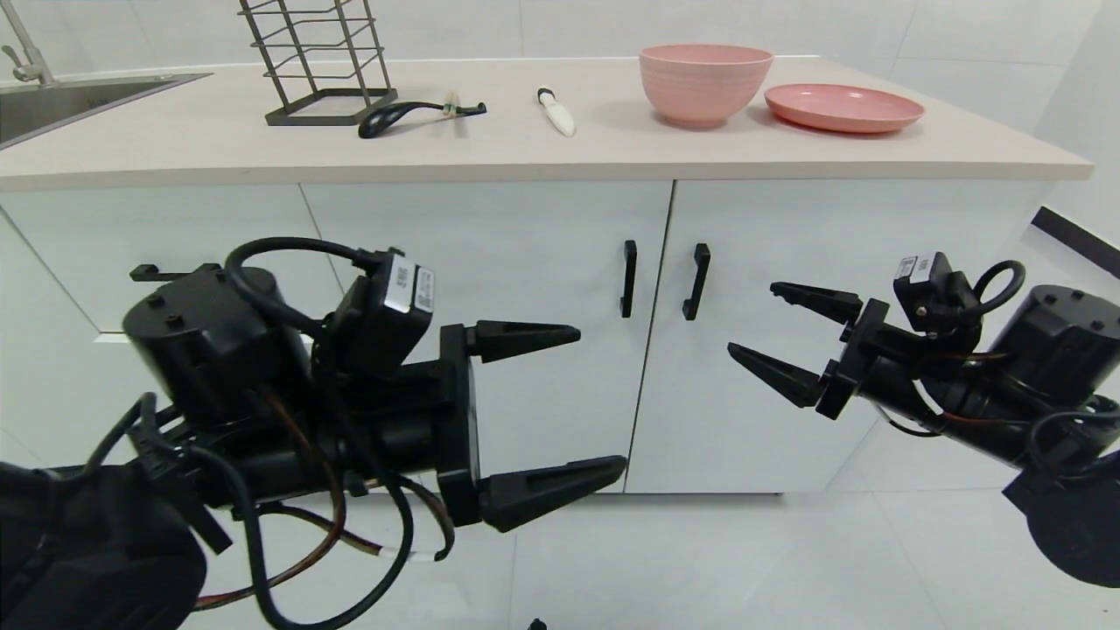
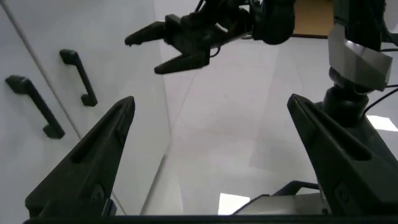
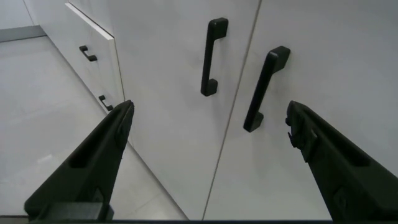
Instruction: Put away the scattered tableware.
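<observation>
While the black spoon lies on the counter just beside the wire rack, with the white utensil, pink bowl and pink plate further to the right, my left pincer and my right pincer hang below, before the cabinet doors, both wide open and empty.

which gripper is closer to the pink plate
Right. The right gripper hangs open before the cabinet doors, below the pink plate at the right end of the counter. The left gripper, also open, sits lower and farther to the left.
</observation>
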